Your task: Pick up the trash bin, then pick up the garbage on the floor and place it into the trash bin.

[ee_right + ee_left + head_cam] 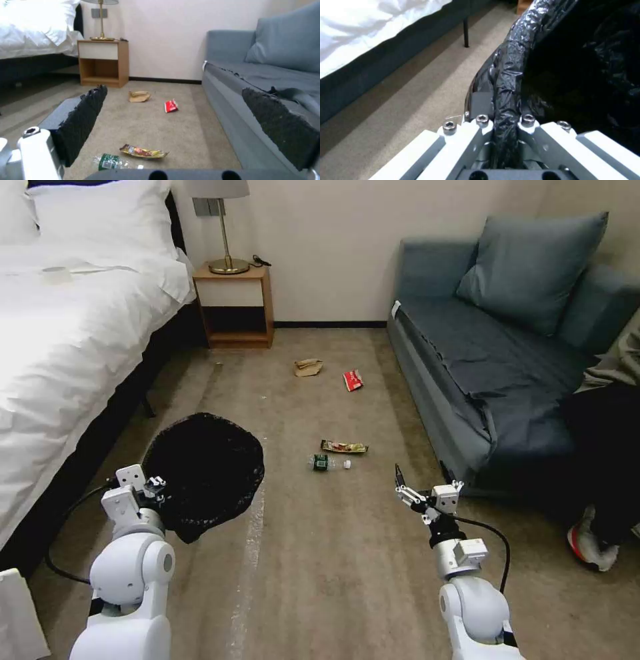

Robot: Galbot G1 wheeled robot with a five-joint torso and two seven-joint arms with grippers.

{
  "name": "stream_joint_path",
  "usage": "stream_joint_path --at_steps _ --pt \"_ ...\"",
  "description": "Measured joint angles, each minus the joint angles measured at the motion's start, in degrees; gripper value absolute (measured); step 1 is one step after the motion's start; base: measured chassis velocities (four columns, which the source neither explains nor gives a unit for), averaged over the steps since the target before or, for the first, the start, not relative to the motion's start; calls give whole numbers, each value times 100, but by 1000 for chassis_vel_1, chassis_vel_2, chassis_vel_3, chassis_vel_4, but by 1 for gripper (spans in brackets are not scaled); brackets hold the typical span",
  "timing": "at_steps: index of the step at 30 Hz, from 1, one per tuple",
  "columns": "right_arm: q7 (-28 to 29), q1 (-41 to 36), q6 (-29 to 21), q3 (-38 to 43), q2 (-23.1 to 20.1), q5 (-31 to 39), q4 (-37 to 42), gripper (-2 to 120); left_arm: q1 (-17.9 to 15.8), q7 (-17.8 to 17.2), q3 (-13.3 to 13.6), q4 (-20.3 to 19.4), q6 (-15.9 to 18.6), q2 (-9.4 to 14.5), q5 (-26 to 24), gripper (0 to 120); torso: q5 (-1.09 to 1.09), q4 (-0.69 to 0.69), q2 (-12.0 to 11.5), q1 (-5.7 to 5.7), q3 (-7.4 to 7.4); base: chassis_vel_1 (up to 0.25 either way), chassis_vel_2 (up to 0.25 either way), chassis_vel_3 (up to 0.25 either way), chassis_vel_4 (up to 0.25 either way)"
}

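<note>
The trash bin [207,473], lined with a crinkly black bag, hangs tilted at my left side. My left gripper [157,488] is shut on its rim [508,75], which runs between the fingers in the left wrist view. The garbage lies on the carpet ahead. A clear bottle [328,463] with a green label is nearest, with a brown-yellow snack wrapper [344,447] just beyond it. Farther off are a red-and-white packet [353,379] and crumpled tan paper [308,367]. My right gripper [407,490] is open, low and to the right of the bottle [110,161] and wrapper [143,151].
A white bed [67,347] runs along the left and a blue sofa [480,367] along the right. A wooden nightstand [233,307] with a lamp stands at the far wall. A person's leg and shoe [593,543] are at the right edge. Open carpet lies between.
</note>
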Motion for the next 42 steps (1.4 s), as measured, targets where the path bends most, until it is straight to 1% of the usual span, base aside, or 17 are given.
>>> stream_joint_path --at_steps 7,21,42 --pt "-5 -25 4 35 27 -12 -23 100 15 -136 -64 36 -73 -7 40 1 0 0 0 0 0 0 0 0 0" --pt "-27 -10 -16 107 4 4 -45 100 8 -175 -17 84 -88 -32 83 1 0 0 0 -1 0 0 0 0 0" --pt "-111 -4 16 164 30 -42 -111 100 31 -175 -14 142 -132 -62 136 1 0 0 0 -1 0 -103 106 110 -98"
